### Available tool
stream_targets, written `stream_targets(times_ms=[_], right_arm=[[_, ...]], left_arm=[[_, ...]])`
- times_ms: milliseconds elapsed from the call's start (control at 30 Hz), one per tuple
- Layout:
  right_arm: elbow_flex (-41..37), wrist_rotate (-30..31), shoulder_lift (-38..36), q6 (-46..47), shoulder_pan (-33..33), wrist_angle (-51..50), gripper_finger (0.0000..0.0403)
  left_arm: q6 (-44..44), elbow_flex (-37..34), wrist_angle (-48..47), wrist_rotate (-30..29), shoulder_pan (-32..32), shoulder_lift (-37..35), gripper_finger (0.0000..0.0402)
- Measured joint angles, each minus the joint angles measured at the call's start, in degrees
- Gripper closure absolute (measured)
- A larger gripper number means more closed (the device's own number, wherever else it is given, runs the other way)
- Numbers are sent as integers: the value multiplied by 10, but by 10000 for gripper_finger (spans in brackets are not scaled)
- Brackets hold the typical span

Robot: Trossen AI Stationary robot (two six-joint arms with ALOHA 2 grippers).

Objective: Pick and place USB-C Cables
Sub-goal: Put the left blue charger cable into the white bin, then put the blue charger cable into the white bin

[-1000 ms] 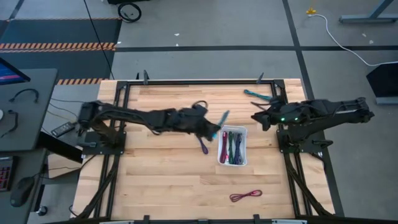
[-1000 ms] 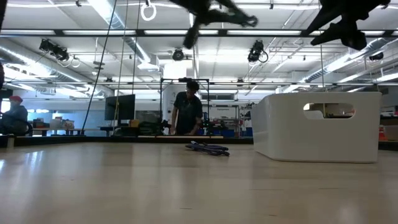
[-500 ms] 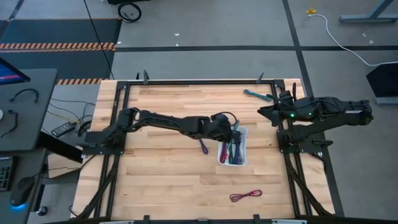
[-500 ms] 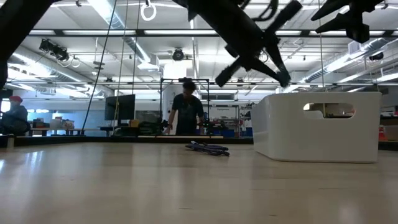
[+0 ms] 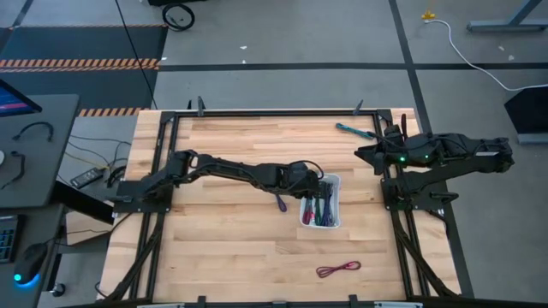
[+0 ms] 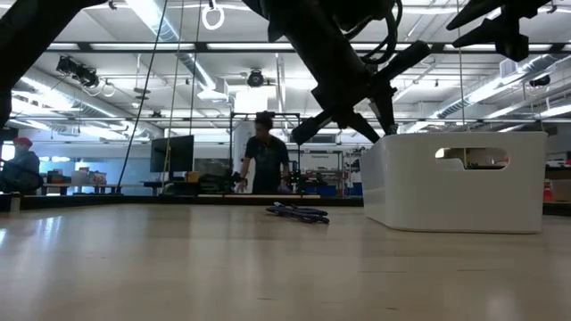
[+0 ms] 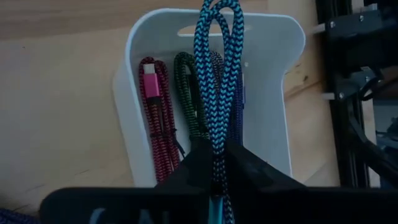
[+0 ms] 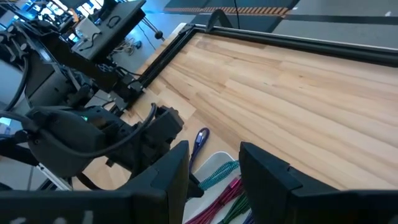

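My left gripper (image 7: 214,163) is shut on a teal braided cable (image 7: 217,74) and hangs over the white tray (image 7: 273,106), near its left wall (image 5: 303,205). In the tray lie a maroon cable (image 7: 155,118), a green one (image 7: 186,93) and a purple one (image 7: 239,112). A purple cable (image 5: 280,202) rests flat on the table left of the tray. Another maroon cable (image 5: 338,269) lies near the near edge and another teal one (image 5: 351,129) by the far right corner. My right gripper (image 8: 214,174) is open and waits above the table's right side. My left gripper pinches the teal cable bundle (image 7: 216,146) between its two fingers, several strands together. The fingers slant down from the table's left and lie along the cable. Its looped end (image 7: 219,18) sticks out past the fingertips over the tray. Whether that end touches the tray I cannot tell.
The tray (image 6: 464,178) stands right of the table's middle, with a handle slot in its wall. A black frame rail (image 5: 282,113) runs along the far edge. People (image 6: 268,156) stand in the room beyond the table. Bare wood lies on the near left.
My left arm has reached from the table's middle toward the right and come down over the tray, carrying the teal cable with it. The cable now points over the tray instead of hanging above the bare table.
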Motion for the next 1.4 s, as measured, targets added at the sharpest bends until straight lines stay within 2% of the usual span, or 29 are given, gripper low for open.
stream_targets(times_ms=[133, 333, 433, 567, 767, 933, 1133, 1200, 1300, 1400], right_arm=[[0, 0, 0, 0, 0, 0, 257], [0, 0, 0, 0, 0, 1, 257], [0, 0, 0, -2, 0, 1, 257], [0, -9, -1, -5, 0, 0, 257], [0, -31, -1, -19, 0, 1, 257], [0, -32, 0, -19, 0, 2, 257], [0, -61, 8, -19, 0, 6, 257], [0, -71, 14, -18, 0, 4, 257], [-1, -66, 29, 6, 0, -2, 257], [-1, -22, 52, 51, -12, -37, 257]], left_arm=[[-8, 0, -3, 15, 0, 0, 343], [-11, 0, -20, 20, 0, 0, 288], [-3, 0, -17, 45, 5, -2, 263], [88, 2, -10, 93, 17, -29, 241], [238, 31, -47, 93, 25, -103, 243], [301, 38, -179, 16, 26, -167, 258], [314, 38, -397, -106, 26, -218, 265], [344, 38, -468, -106, 34, -221, 267], [404, 33, -549, -76, 55, -219, 272], [441, 5, -549, -74, 72, -218, 277]])
